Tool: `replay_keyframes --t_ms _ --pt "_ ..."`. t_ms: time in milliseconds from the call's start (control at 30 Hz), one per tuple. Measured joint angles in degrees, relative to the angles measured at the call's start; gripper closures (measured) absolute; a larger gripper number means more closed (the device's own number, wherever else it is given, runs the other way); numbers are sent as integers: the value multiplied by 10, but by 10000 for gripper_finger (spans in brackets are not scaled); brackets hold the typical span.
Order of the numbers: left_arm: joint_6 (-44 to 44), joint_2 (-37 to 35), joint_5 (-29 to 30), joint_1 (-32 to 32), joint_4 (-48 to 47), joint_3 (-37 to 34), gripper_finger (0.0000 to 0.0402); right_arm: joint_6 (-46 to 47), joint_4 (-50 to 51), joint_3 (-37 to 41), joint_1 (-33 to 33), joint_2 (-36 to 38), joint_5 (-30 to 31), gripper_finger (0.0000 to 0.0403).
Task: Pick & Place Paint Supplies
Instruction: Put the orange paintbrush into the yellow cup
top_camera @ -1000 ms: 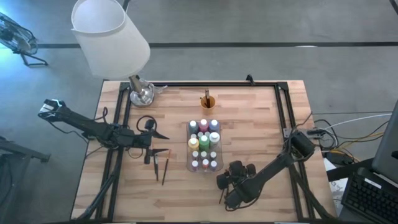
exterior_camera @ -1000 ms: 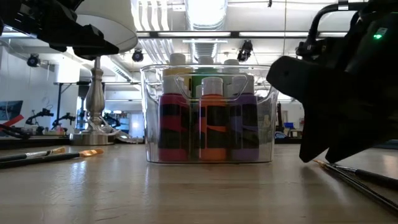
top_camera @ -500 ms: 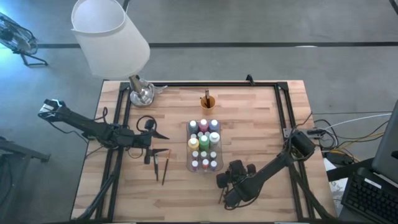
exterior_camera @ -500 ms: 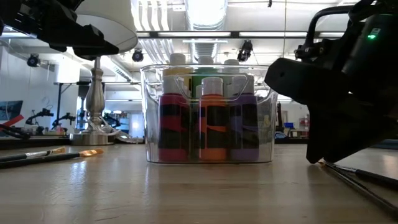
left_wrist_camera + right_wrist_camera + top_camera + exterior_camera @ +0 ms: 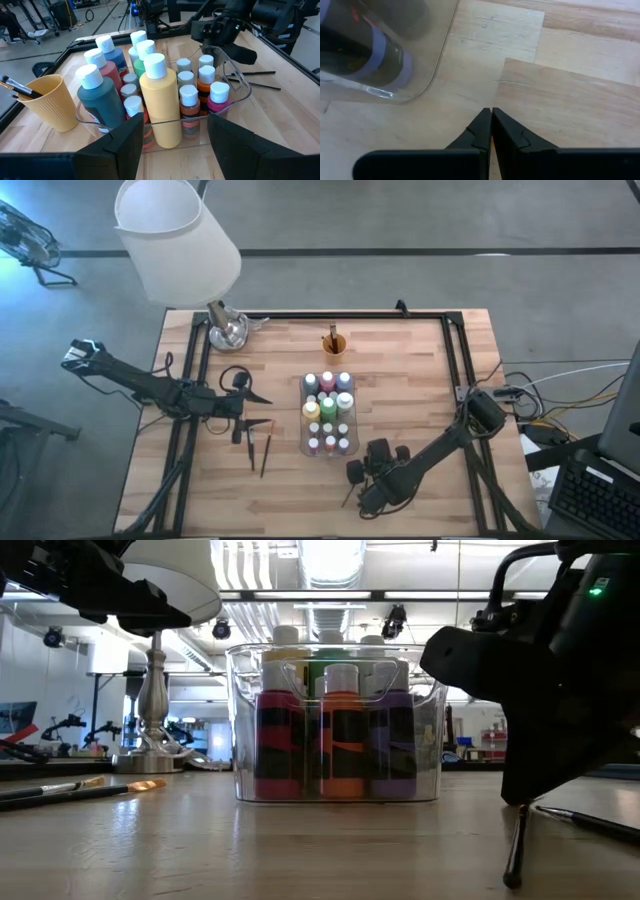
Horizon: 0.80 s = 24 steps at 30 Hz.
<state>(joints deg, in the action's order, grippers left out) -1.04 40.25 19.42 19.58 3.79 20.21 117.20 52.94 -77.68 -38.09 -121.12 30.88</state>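
A clear tray [image 5: 236, 720] near the table's middle holds several paint bottles [image 5: 328, 408] standing upright. My right gripper [image 5: 361, 481] is just near-right of the tray, shut on a thin dark paintbrush [image 5: 516, 845]. A second brush [image 5: 590, 824] lies flat on the table beside it. Two more brushes [image 5: 258, 451] lie left of the tray. My left gripper [image 5: 172, 145] hovers open above the table left of the tray, with nothing between its fingers. My right gripper pinches the thin paintbrush between its two fingertips; only a sliver of the orange bristle end shows between them. The fingers slant down from above. The brush lies nearly flat on the wood, its handle pointing toward the near side.
An orange cup [image 5: 333, 343] with brushes in it stands behind the tray. A lamp with a white shade [image 5: 178, 240] and a metal base [image 5: 228, 330] fills the far left corner. A black frame [image 5: 455, 350] borders the tabletop.
My right gripper has shut on one of the two brushes lying beside the tray. That brush has swung round on the table, still nearly flat, its handle now pointing toward the near side. The second brush stayed flat.
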Motion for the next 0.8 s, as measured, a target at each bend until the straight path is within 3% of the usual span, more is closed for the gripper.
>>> replay_keyframes --t_ms 200,800 --pt "0 0 0 0 0 0 179 -2 30 -17 0 -2 5 394" --pt "0 0 0 0 0 0 179 -18 279 -146 0 5 47 395"
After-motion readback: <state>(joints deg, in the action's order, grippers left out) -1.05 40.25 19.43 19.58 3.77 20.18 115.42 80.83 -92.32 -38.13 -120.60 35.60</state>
